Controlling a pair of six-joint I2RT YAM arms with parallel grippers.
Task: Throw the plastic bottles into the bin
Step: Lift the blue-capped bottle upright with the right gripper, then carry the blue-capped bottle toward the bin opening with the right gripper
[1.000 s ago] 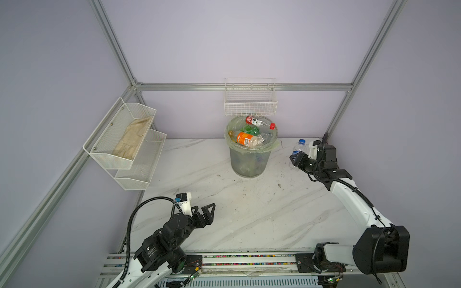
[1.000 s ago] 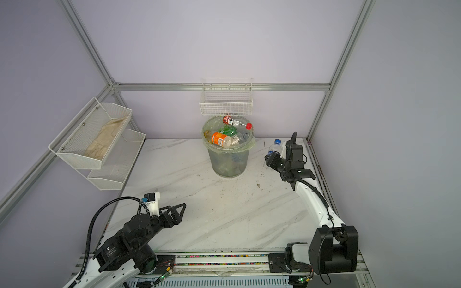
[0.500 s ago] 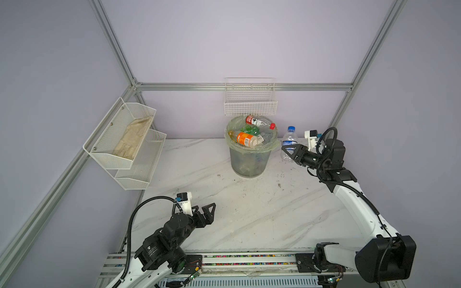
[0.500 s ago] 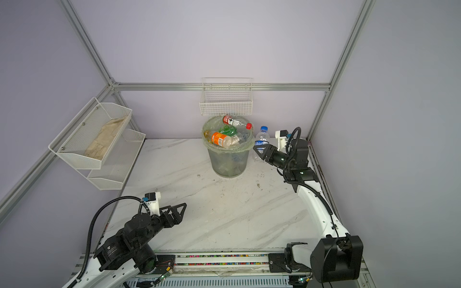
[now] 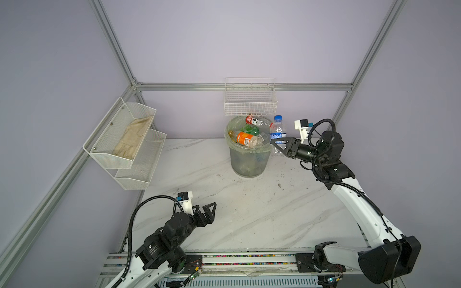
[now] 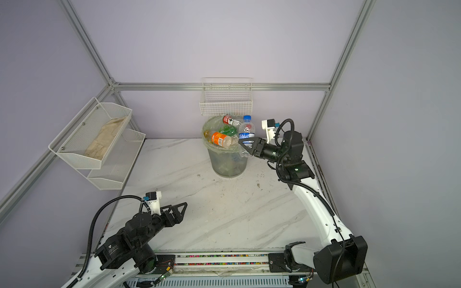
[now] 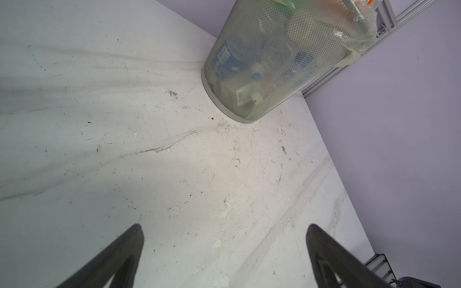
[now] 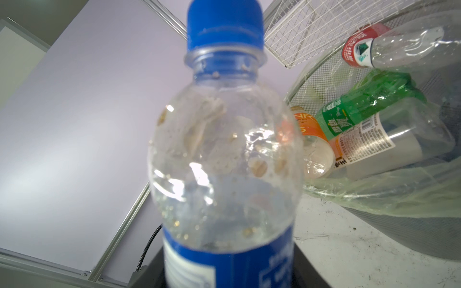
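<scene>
The right tool [image 5: 278, 147] is clamped on the upright blue-labelled bottle [image 5: 278, 128]. Over the last second it has carried the bottle from the back right corner to the rim of the bin [image 5: 249, 163], which is already heaped with other bottles [image 5: 243, 138]. Release looks close. The left tool [image 5: 206, 210] waits, jaws apart, above the bare desk [image 5: 249, 219]
</scene>
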